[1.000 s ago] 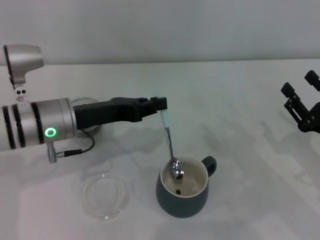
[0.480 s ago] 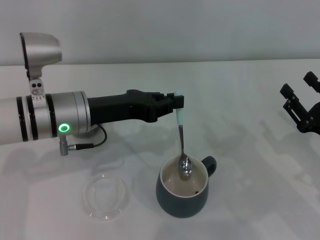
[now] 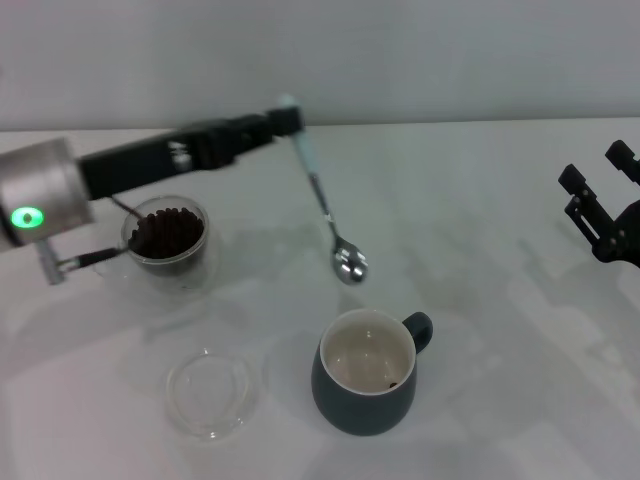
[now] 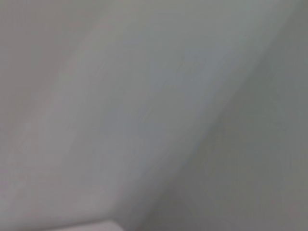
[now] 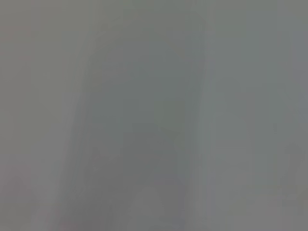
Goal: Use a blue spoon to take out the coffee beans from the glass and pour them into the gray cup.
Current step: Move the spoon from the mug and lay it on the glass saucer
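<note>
Head view: left gripper [image 3: 285, 118] fingers pinch the blue spoon [image 3: 325, 205], hanging empty between glass [image 3: 166, 240] and gray cup [image 3: 367, 384]; a loose pinch could let it swing. Right gripper [image 3: 603, 210] sits parked, fingers spread.

Bare lab-style test bench: plain white tabletop [image 3: 480, 400], blank grey wall [image 3: 400, 50].

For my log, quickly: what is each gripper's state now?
Left gripper: closed, holding the blue spoon.
Right gripper: open, holding nothing.
</note>
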`<state>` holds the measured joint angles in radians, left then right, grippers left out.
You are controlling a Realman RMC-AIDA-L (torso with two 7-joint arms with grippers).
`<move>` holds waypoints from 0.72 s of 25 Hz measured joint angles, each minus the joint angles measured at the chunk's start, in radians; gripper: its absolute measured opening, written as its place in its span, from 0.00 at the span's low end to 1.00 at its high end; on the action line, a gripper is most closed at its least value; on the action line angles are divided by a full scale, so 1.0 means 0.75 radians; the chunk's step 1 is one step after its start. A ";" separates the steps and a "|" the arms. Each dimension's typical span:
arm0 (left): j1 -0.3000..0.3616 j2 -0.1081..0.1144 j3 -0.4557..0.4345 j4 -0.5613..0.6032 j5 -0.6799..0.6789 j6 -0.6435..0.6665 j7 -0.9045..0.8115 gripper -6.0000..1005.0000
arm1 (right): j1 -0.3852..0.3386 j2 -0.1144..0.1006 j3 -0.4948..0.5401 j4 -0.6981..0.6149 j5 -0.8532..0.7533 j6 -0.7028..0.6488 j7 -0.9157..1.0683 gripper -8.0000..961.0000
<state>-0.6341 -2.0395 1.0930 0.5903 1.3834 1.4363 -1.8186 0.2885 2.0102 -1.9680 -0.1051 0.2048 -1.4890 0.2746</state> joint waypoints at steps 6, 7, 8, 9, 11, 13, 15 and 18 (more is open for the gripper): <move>0.137 0.009 -0.122 0.068 0.006 0.014 -0.028 0.14 | 0.008 -0.001 0.002 -0.001 -0.001 0.000 -0.003 0.63; 0.151 0.012 -0.125 0.066 0.008 0.015 -0.029 0.14 | 0.008 -0.002 0.003 -0.001 -0.001 -0.001 -0.003 0.63; 0.167 0.016 -0.125 0.063 0.010 0.015 -0.030 0.14 | 0.008 -0.002 0.005 -0.001 -0.001 -0.001 -0.003 0.63; 0.185 0.019 -0.125 0.060 0.016 0.013 -0.032 0.14 | 0.009 -0.003 0.007 -0.001 -0.001 -0.001 -0.004 0.63; 0.214 0.027 -0.125 0.056 0.028 0.010 -0.032 0.14 | 0.010 -0.003 0.009 -0.001 0.000 -0.001 -0.005 0.63; 0.238 0.036 -0.125 0.054 0.049 0.009 -0.035 0.14 | 0.014 -0.003 0.010 -0.001 0.003 -0.001 -0.005 0.63; 0.258 0.044 -0.125 0.053 0.068 0.007 -0.043 0.14 | 0.019 -0.004 0.010 -0.001 0.006 -0.001 -0.006 0.63; 0.290 0.055 -0.127 0.045 0.105 -0.002 -0.061 0.14 | 0.027 -0.005 0.010 -0.001 0.005 0.003 -0.006 0.63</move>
<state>-0.4168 -1.9981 0.9980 0.6239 1.4624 1.4350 -1.8640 0.3087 2.0065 -1.9604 -0.1059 0.2088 -1.4864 0.2702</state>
